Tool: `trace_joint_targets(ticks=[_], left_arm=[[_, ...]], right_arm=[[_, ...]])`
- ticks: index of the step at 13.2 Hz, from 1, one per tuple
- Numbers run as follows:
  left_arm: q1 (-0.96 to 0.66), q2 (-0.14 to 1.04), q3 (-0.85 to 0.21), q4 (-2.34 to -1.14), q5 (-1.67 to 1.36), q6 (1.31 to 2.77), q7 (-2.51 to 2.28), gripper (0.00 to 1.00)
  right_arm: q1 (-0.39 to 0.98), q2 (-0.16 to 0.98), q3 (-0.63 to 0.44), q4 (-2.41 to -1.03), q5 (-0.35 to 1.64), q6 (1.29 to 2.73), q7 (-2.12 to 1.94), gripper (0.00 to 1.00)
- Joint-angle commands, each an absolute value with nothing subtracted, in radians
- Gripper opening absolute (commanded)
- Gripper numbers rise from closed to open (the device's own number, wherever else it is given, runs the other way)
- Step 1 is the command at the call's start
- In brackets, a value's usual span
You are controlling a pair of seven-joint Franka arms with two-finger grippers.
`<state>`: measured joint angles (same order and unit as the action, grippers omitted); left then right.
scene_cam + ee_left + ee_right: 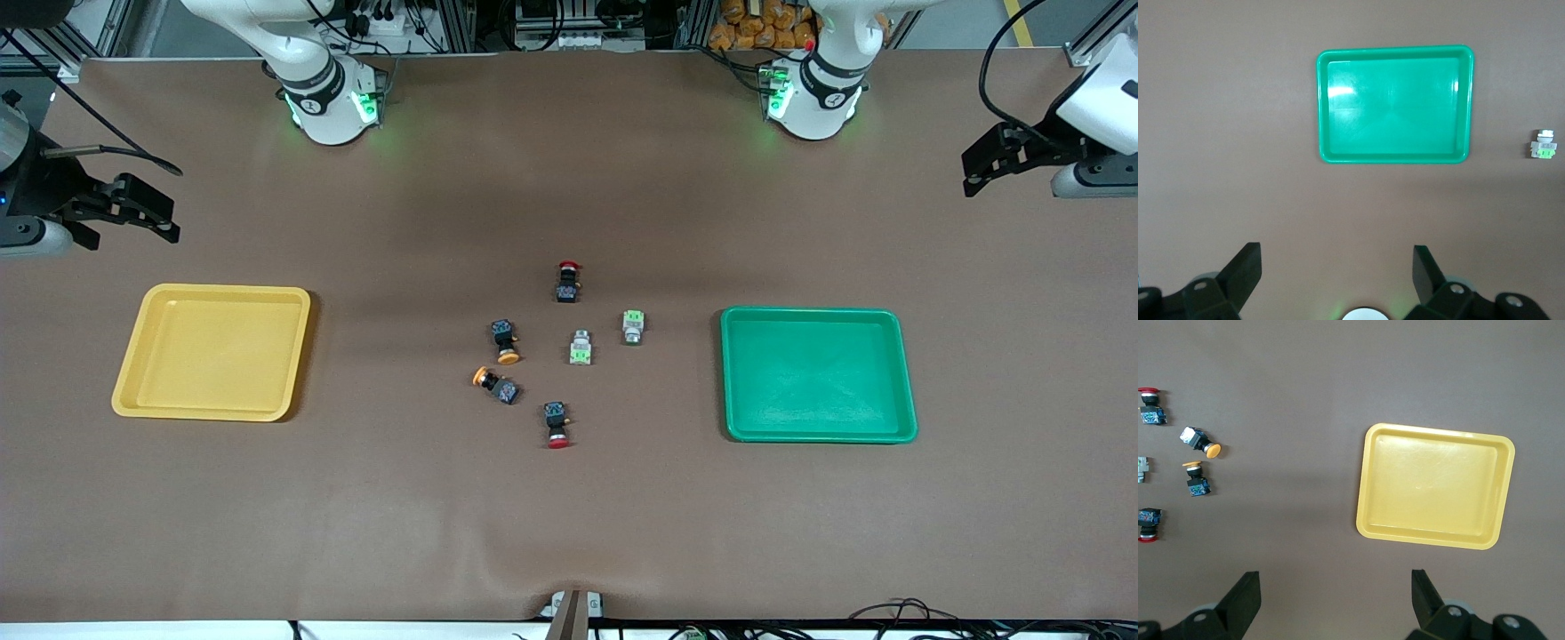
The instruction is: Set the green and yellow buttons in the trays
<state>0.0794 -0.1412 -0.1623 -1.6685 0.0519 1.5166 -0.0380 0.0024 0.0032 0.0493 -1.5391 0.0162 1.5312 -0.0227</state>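
Note:
Two green buttons (581, 348) (632, 327) and two yellow buttons (506, 341) (496, 384) lie on their sides mid-table. The yellow tray (213, 356) sits toward the right arm's end and the green tray (818, 373) toward the left arm's end; both hold nothing. My right gripper (164, 218) hangs open over bare table at its end of the table, and its wrist view shows the yellow tray (1435, 485) and yellow buttons (1199, 442). My left gripper (973, 173) hangs open over its own end of the table, with the green tray (1395, 103) and one green button (1543, 145) in its wrist view.
Two red-capped black switches (568, 280) (557, 424) lie among the buttons, one farther from the front camera than the cluster and one nearer. Brown mat covers the table. The arm bases (329, 98) (809, 98) stand along the back edge.

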Motion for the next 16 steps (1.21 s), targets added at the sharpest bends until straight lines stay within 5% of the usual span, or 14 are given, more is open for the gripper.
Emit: trace_joint_targets(ticks=[1, 11, 16], left_arm=[[0.075, -0.126, -0.155, -1.638, 0.032, 1.486, -0.029, 1.00], [0.061, -0.052, -0.172, -1.658, -0.066, 1.494, -0.054, 1.00], [0.061, 0.005, -0.339, -1.805, -0.067, 1.676, -0.269, 1.00]], right_arm=[[0.008, 0.005, 0.048, -1.534, 0.014, 1.523, -0.014, 1.00], [0.008, 0.011, 0.048, -1.536, 0.014, 1.513, -0.012, 1.00], [0.005, 0.009, 0.048, -1.536, 0.014, 1.502, -0.012, 1.00]])
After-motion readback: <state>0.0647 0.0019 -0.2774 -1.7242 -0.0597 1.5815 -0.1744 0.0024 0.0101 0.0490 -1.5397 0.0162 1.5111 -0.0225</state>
